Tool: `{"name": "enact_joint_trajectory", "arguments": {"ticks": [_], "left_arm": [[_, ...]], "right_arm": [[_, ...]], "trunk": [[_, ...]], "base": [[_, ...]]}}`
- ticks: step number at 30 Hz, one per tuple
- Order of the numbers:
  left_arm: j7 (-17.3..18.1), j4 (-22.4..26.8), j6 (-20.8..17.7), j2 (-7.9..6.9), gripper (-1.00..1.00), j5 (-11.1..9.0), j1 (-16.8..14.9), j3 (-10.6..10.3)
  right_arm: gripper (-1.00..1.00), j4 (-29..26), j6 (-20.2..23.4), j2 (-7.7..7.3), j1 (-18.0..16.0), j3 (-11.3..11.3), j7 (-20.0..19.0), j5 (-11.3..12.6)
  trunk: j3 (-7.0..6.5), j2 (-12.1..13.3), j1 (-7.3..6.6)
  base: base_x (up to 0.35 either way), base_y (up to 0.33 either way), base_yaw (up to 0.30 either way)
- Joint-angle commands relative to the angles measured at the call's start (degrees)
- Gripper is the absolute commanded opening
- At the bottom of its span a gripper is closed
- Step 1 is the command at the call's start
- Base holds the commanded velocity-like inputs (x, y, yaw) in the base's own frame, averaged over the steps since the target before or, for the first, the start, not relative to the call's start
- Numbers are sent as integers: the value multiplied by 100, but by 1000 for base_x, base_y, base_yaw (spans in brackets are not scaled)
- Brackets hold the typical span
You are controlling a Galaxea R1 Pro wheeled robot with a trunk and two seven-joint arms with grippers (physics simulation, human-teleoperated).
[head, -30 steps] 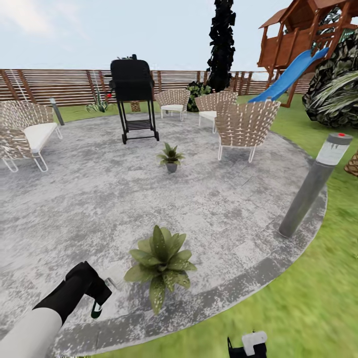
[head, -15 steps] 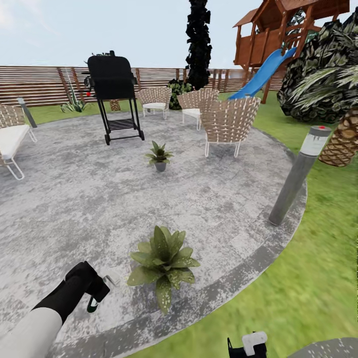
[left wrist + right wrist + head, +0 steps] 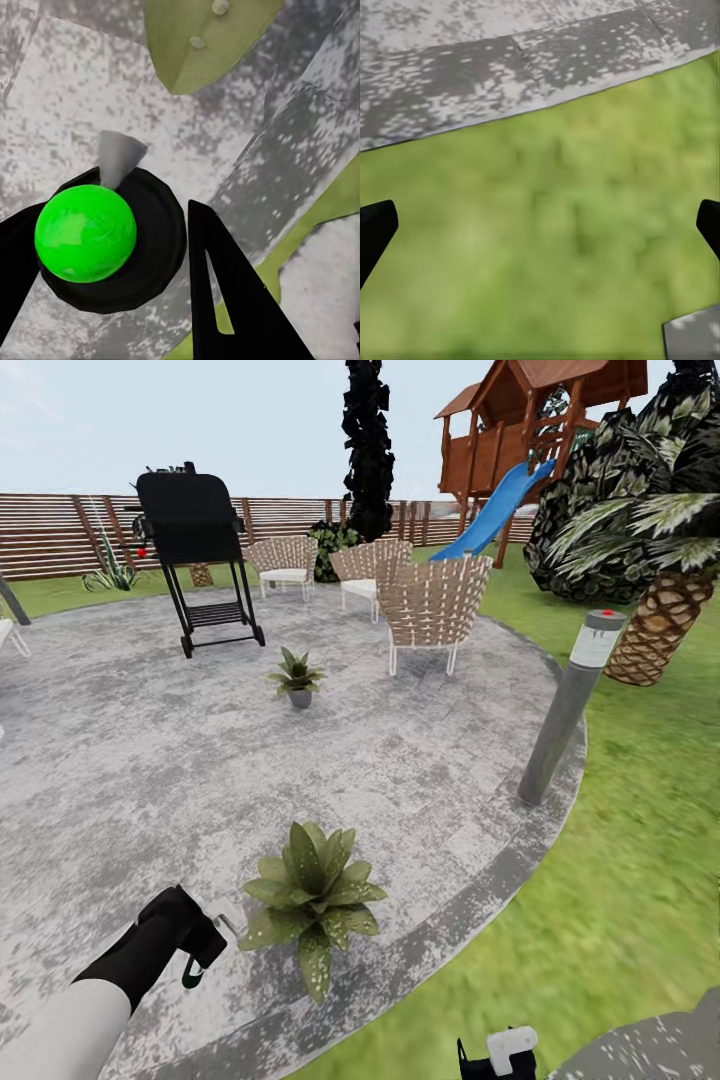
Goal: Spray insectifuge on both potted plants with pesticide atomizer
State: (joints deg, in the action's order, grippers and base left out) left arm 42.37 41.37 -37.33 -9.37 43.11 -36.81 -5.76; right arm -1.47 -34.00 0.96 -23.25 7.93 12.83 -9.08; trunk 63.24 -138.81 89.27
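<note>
My left gripper (image 3: 198,948) is shut on the pesticide atomizer (image 3: 192,972), a round black body with a green knob and a grey nozzle, held just left of the near potted plant (image 3: 306,896). In the left wrist view the atomizer (image 3: 87,234) shows a green end in a dark ring between my black fingers (image 3: 225,285), with a speckled leaf (image 3: 202,45) beyond. The far potted plant (image 3: 296,678) stands in its grey pot mid-patio. My right gripper (image 3: 540,225) is open over the lawn, low beside me (image 3: 500,1055).
A black grill (image 3: 195,530) and wicker chairs (image 3: 430,600) stand at the back of the paved patio (image 3: 420,760). A grey lamp post (image 3: 565,710) rises at the patio's right edge, a palm (image 3: 660,620) beyond it. A stepping stone (image 3: 650,1050) lies at the bottom right.
The whole view has swung to the right, so the plants, grill and chairs sit further left in the picture. The left arm still holds the atomizer beside the near plant.
</note>
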Motion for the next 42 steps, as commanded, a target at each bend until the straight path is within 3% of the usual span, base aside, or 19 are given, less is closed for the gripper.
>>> {"name": "enact_joint_trajectory", "arguments": {"ticks": [1,7,10,13,22,23,24,27,34,38,42], "left_arm": [[44,11,-11,-11,-100,47,-2,-16],[35,4,3,-265,-100,43,22,-10],[35,3,9,-262,-100,33,24,-47],[46,-5,104,-259,-100,36,24,-270],[46,4,117,-250,-100,24,17,-292],[40,8,119,-243,-100,11,18,-293],[36,11,127,-87,-100,26,16,-309],[35,11,129,67,-100,39,16,-325],[44,19,126,73,-100,38,13,-314],[31,129,110,-2,-100,24,7,-232],[35,239,131,-56,-100,21,7,221]], "right_arm": [[100,6,-1,1,-4,33,60,-42],[100,6,4,1,-4,33,61,-42],[100,6,6,1,-4,28,61,-42],[100,6,7,1,-4,25,61,-42],[100,6,6,1,-4,28,61,-42],[100,6,7,1,-4,26,61,-42],[100,6,7,1,-4,27,61,-42],[100,6,8,1,-4,29,61,-42],[100,6,7,1,-4,33,61,-42],[100,6,8,1,-4,33,61,-42],[100,6,8,1,-4,33,61,-42]], "trunk": [[5,-2,-1],[5,-2,-1],[5,-2,-1],[5,-2,-1],[5,-2,-1],[5,-2,-1],[5,-2,-1],[5,-2,-1],[5,-2,-1],[5,-2,-1],[5,-2,-1]], "base": [[0,0,-4],[0,0,0],[-7,-7,0],[-157,-12,0],[-202,235,-159],[11,323,-265],[89,127,-267],[32,42,-267],[1,2,-186],[0,0,-14],[0,0,-1]]}}
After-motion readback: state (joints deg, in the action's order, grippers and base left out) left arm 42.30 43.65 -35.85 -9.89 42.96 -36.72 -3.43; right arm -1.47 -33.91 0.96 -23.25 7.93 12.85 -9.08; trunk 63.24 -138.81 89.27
